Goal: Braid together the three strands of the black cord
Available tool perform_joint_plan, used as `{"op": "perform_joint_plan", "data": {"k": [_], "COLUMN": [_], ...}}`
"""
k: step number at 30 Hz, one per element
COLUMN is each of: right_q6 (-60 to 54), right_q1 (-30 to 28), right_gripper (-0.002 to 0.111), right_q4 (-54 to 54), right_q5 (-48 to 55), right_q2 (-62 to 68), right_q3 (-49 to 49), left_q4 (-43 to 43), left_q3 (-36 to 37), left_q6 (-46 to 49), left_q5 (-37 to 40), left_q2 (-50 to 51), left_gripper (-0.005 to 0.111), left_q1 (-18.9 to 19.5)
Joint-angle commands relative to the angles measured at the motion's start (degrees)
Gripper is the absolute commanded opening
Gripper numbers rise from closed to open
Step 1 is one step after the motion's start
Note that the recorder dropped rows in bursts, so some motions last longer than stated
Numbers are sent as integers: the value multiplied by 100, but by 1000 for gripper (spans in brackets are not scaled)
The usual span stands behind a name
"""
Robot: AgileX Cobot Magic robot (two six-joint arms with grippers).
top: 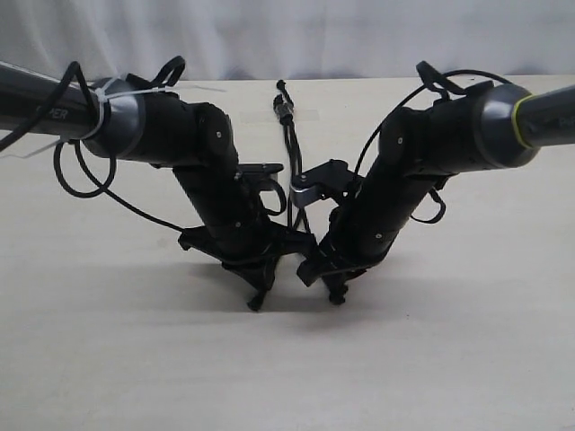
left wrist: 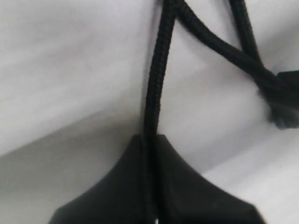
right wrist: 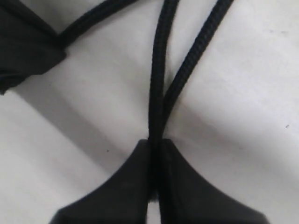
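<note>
Three strands (top: 293, 153) leave the black cord (top: 284, 109) at its bound end near the far edge of the table (top: 449, 359), then vanish behind both wrists in the exterior view; tips unseen. Open tabletop lies either side and in front. The left gripper (left wrist: 149, 140) pinches one strand (left wrist: 156, 84) tight. The right gripper (right wrist: 156, 142) is clamped on a strand where a second joins it; whether both are caught, cannot tell.
</note>
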Motion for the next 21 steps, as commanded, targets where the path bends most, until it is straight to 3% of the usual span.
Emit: {"op": "perform_joint_plan", "data": {"k": [1,17,21], "right_q6": [5,-292,-242], "right_q1": [3,-390,-403], "right_gripper": [4,4,6], "right_q4": [-36,780,818], "right_q5": [253,318,260], "right_q2": [-342,-184,-146], "right_q3": [12,44,44], "left_q4": [-39,-151,-193], "left_q3": [27,27,27], "left_q6": [-47,-47,-47], "left_q5": [76,28,15], "left_q2": [69,69,69], "left_gripper": [0,1,17], "left_q1": [-80,-80,-80]}}
